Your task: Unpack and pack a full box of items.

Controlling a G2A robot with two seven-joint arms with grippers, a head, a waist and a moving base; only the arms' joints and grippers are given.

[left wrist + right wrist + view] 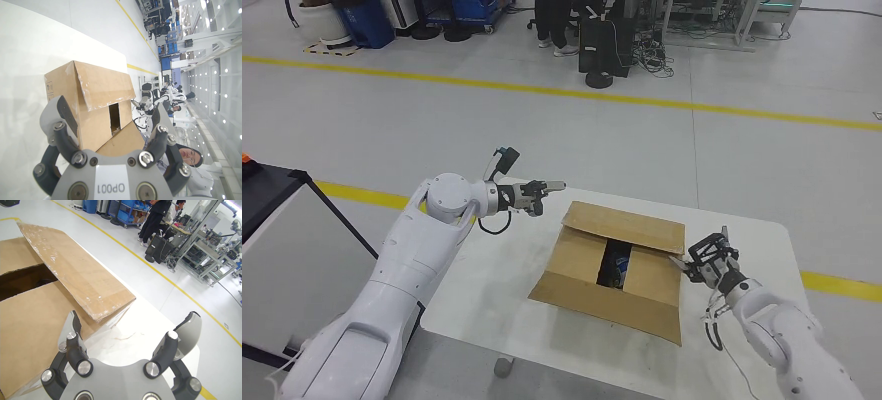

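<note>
One cardboard box point(617, 270) sits on the white table point(492, 290), slightly skewed. Its two top flaps are partly raised, and the dark slot point(616, 262) between them shows something blue inside. Of the two grippers, the left gripper point(547, 187) hangs over the table just off the box's far left corner, fingers spread apart and empty. The right gripper point(704, 250) sits just beside the box's right edge, fingers also spread and holding nothing.

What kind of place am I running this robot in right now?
Likely a robotics lab or industrial workshop floor: yellow floor lines mark lanes, racks hold blue storage bins, and other white robots stand near wired workbenches.
</note>
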